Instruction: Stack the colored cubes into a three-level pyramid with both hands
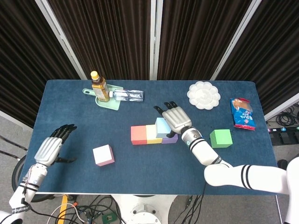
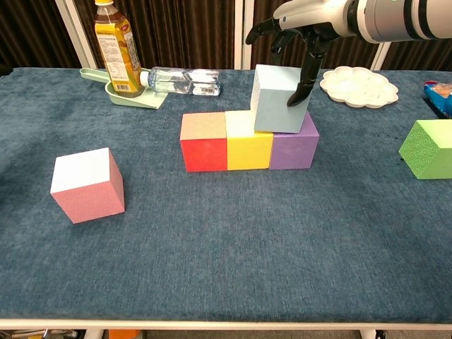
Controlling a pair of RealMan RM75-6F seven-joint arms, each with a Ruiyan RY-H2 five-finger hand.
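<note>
dark curtains hang behind a blue table [image 2: 233, 247]. the right hand [image 2: 300, 25] holds the light blue cube [image 2: 280, 99], fingers [image 2: 302, 79] closed around its top and sides; under them the cube rests across the yellow cube [image 2: 248, 140] and purple cube [image 2: 293, 144], with the red cube [image 2: 203, 143] beyond. the left hand [image 1: 51, 147] hovers with its fingers spread, holding nothing, a pink cube [image 2: 87, 185] just beside its fingertips. the green cube [image 2: 427, 147] sits well apart.

Open cloth between pink cube [image 2: 87, 185] and cube row [image 2: 248, 140]
</note>
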